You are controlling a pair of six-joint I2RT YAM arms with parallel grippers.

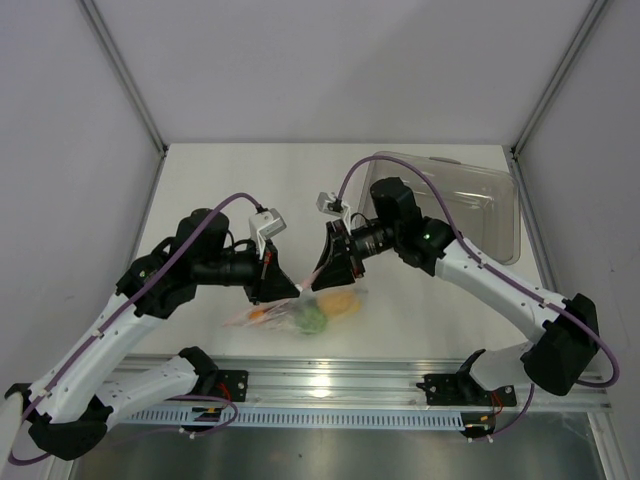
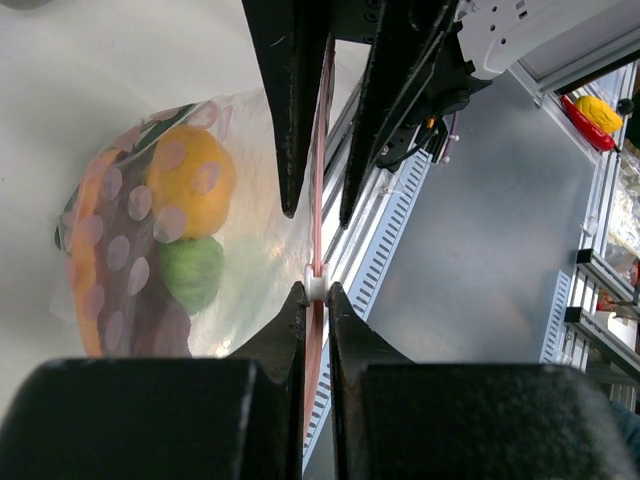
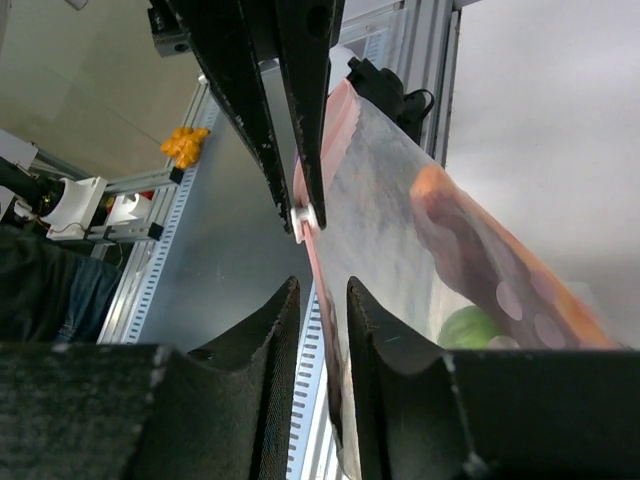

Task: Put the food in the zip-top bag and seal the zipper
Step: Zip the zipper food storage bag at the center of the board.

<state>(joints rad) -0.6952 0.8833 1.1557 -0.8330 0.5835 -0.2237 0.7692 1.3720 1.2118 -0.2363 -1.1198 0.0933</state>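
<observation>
The zip-top bag (image 1: 300,312) hangs just above the table's near middle, held up by its mouth. Inside it lie a yellow lemon (image 2: 190,178), a green lime (image 2: 192,270) and a reddish-brown meat slice (image 2: 115,285). My left gripper (image 2: 316,290) is shut on the pink-red zipper (image 2: 320,200), its tips right behind the white slider (image 2: 316,283). My right gripper (image 3: 323,285) faces it from the other side. Its jaws straddle the zipper (image 3: 316,262) with a narrow gap on each side, so it is open. From above, the two grippers (image 1: 283,285) (image 1: 318,275) nearly touch.
A rigid clear tray (image 1: 470,200) sits at the back right of the table. An aluminium rail (image 1: 330,385) with the arm bases runs along the near edge, just below the bag. White walls close in the left, right and back.
</observation>
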